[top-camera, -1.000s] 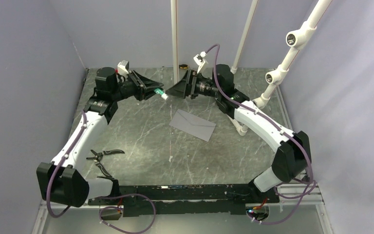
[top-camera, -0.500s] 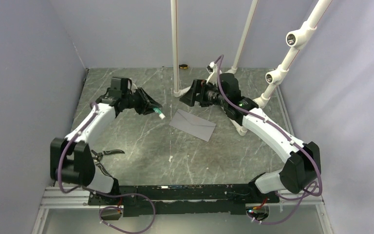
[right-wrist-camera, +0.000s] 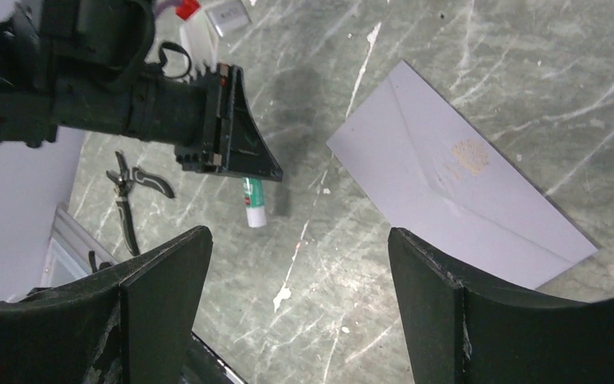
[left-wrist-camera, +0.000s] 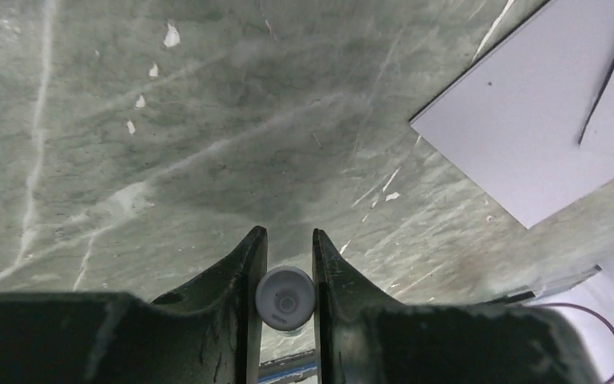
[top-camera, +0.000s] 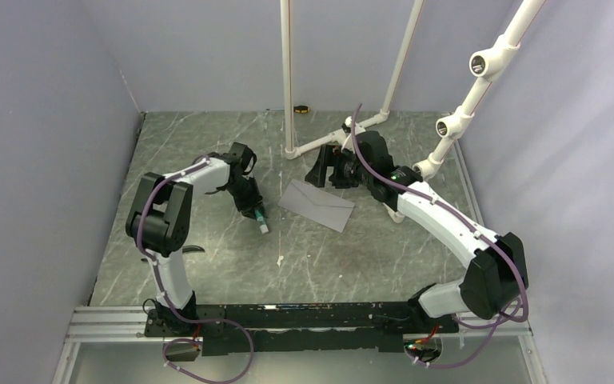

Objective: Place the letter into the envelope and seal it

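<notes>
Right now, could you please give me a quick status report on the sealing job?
Left hand shut on glue stick, low beside envelope. Right hand open near it. Envelope flat, flap down; no letter visible. Pliers lie clear.

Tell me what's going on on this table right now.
The left gripper is shut on a glue stick, holding it low over the table beside the grey envelope. The envelope lies flat with its flap folded down. The right gripper hangs open above it, holding nothing. No letter is in view. A pair of pliers lies off to the side.
</notes>
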Robot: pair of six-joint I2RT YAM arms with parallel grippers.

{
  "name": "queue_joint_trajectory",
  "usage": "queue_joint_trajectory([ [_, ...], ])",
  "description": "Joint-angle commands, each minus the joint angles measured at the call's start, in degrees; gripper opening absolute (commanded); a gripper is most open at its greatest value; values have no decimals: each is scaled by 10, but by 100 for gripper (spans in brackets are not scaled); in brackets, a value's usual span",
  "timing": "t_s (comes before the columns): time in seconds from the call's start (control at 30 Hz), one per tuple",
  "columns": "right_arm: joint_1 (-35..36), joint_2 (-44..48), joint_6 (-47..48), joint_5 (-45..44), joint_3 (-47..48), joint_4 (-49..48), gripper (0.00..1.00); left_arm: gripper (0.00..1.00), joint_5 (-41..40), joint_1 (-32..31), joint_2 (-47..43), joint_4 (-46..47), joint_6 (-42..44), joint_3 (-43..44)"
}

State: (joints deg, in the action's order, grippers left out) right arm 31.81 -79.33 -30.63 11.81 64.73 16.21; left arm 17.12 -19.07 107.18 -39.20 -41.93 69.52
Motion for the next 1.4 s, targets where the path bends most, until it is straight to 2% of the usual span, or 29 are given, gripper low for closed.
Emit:
queue_joint_trajectory([
  [0.0, -2, 19, 1, -20, -17, -6, 84, 29, -66, -11, 13, -54, 22, 53],
  [0.3, -11, 16, 38, -27, -10, 39, 84, 50, -92, -24, 64, -100, 4, 97],
  [0.47, -12, 37, 47, -20, -14, 46, 84, 57, -102, -25, 52, -92, -4, 95],
  [0.7, -14, 58, 47, -18, -10, 65, 85, 74, -100, -26, 5, -76, 3, 104],
  [0.73, -14, 64, 44, -23, -10, 65, 85, 77, -102, -26, -9, -78, 6, 106],
  [0.77, -14, 68, 43, -28, -9, 67, 85, 90, -104, -25, -26, -81, 7, 109],
  [0.8, -14, 71, 42, -33, -7, 71, 85, 92, -105, -25, -39, -87, 10, 114],
  [1.0, -12, 69, 62, -112, 49, 152, 86, 93, -145, -28, -134, -183, 24, 156],
  [1.07, -13, 72, 76, -155, 63, 176, 99, 93, -165, -29, -184, -206, 27, 160],
  [1.13, -12, 77, 81, -187, 82, 204, 100, 93, -169, -29, -242, -215, 35, 162],
  [1.23, -12, 87, 67, -254, 108, 245, 100, 93, -221, -30, -339, -218, 50, 153],
  [1.37, -11, 109, 62, -272, 151, 284, 100, 93, -274, -30, -445, -245, 62, 159],
])
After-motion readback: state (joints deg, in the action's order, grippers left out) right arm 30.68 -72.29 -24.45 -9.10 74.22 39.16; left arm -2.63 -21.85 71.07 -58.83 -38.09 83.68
